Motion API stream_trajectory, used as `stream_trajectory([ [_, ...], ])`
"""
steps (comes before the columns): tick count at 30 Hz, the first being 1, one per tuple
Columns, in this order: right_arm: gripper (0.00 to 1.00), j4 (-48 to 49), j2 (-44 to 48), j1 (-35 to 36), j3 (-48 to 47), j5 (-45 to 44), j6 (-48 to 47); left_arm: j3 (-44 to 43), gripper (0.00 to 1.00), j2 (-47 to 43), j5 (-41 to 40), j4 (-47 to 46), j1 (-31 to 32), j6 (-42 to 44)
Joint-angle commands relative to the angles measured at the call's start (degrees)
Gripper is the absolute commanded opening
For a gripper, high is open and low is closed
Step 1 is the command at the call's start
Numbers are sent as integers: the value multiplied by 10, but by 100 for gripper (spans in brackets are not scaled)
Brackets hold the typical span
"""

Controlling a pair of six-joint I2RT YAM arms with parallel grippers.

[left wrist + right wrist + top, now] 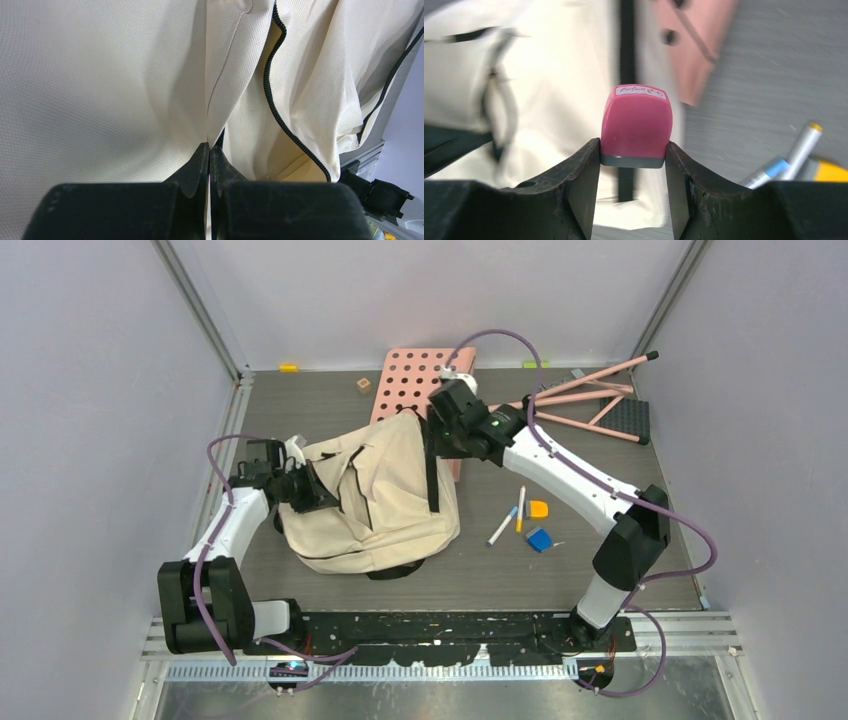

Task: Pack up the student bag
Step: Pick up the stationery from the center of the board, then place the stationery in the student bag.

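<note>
student bag [100, 75]: cream woven cloth, matt, fine weave.
zipper [265, 85]: black ribbed coil.
stamp [636, 120]: pink plastic, smooth, glossy; label [642, 91] white paper.
right gripper [633, 146]: matt black plastic, scuffed.
tabletop [774, 75]: grey, matt, faint grain.

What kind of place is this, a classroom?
Probably a lab's robot test booth, not a classroom: plain walls on metal rails box in a grey table, the left arm and right arm are bolted to its near edge, and a cream backpack lies beside loose pens.
</note>
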State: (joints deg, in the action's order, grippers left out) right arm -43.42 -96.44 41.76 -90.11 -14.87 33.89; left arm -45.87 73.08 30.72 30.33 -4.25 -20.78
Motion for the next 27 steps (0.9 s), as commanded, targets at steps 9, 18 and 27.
stream_trajectory([
  [9,23,-20,-201,132,-285,219,-75,-21,0,-3,17,7,-4,-1],
  [18,22,-135,-322,146,-447,274,-95,-18,0,-2,22,2,-4,-6],
  [27,21,-198,-372,153,-502,276,-96,-12,0,-8,23,0,-4,-6],
])
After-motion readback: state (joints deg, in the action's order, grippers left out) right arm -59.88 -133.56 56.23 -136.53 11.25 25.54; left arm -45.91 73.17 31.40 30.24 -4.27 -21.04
